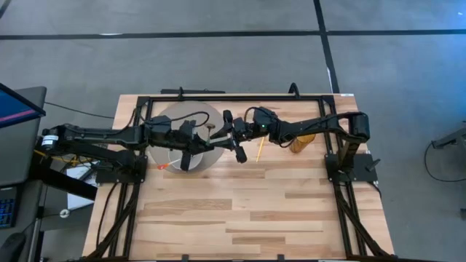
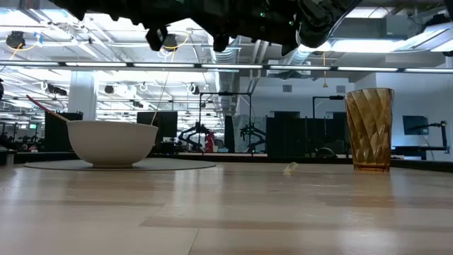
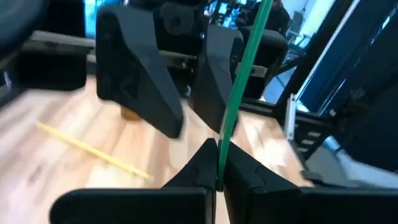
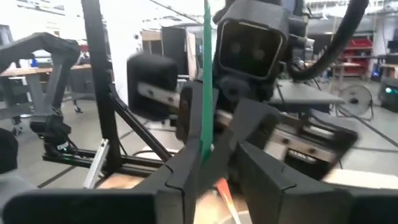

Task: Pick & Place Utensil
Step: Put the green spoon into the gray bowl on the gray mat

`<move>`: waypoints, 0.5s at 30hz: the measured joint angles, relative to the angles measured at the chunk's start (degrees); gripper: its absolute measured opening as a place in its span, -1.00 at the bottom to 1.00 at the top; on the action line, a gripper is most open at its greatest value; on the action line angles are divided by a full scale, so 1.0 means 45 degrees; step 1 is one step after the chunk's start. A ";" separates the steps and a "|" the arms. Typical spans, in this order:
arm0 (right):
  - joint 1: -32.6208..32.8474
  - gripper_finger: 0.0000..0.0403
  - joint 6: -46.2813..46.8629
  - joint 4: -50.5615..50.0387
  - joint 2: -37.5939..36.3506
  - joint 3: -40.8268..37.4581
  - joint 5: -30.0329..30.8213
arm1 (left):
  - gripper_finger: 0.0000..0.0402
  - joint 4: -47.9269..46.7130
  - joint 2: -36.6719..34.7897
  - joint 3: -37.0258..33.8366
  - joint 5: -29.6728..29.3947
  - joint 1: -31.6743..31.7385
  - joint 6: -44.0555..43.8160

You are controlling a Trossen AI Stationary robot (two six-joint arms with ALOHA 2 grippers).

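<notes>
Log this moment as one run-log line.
left gripper: shut on green stick | right gripper: opening to release it, mid-air handover | yellow stick: on table | bowl: on mat

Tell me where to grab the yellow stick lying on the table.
Take the yellow stick near its middle, coming straight down from above with the fingers set across its thin shaft. It lies flat on the wooden table, with open wood on both sides for the fingers.
</notes>
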 joint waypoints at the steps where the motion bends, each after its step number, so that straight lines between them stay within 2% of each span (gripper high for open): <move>1: -0.0067 -0.49 -0.0004 -0.0132 0.0000 0.0000 0.0011 | -0.96 -0.0284 -0.0186 0.0000 0.0014 -0.0002 -0.0365; 5: -0.0307 -0.38 -0.0154 -0.0693 0.0010 -0.0005 0.0066 | -0.95 -0.1990 -0.1208 0.0000 -0.0025 0.0136 -0.2386; 9: -0.0588 -0.28 -0.0186 -0.1361 -0.0073 -0.0005 0.0071 | -0.95 -0.2812 -0.2250 0.0003 -0.0144 0.0597 -0.5164; 13: -0.0842 -0.21 -0.0171 -0.2212 -0.0078 -0.0005 0.0051 | -0.96 -0.3463 -0.2723 0.0007 0.0762 0.1392 -0.8357; 15: -0.0957 -0.19 -0.0193 -0.2595 -0.0082 -0.0005 0.0051 | -0.95 -0.4044 -0.2730 0.0010 0.1711 0.1847 -1.0273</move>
